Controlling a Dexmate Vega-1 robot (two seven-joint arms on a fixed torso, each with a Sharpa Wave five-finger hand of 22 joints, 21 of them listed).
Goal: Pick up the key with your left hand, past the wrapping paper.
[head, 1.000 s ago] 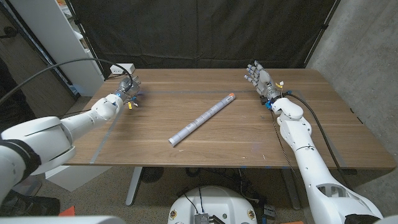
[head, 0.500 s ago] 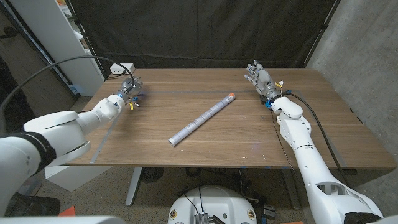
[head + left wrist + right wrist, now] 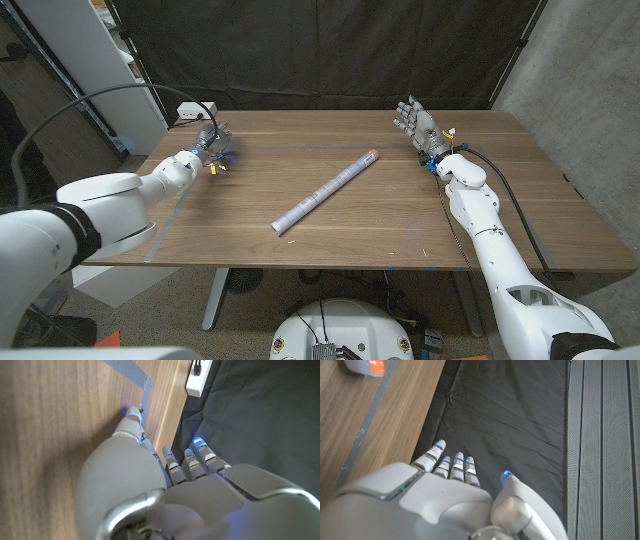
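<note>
Paper point(image 3: 326, 190), a rolled tube with an orange cap at its far end, lies aslant across the middle of the table point(image 3: 400, 230), well apart from both hands. From the head view the left hand point(image 3: 210, 141) sits at the far left corner, just short of a white power strip point(image 3: 196, 110) on the back edge, but at that size its fingers cannot be read and no key can be made out. The left wrist view comes closer: the thumb tip is down on the wood beside a strip of grey tape point(image 3: 127, 370), with a small dark speck, too small to name, at its tip, while the other fingers point(image 3: 191, 458) reach past the table edge over the black curtain; whether anything is held I cannot tell. The right hand point(image 3: 417, 126) stands at the far right, fingers spread and holding nothing; its wrist view shows the fingertips point(image 3: 454, 462) apart over the curtain and the orange cap point(image 3: 376, 366) at the edge.
</note>
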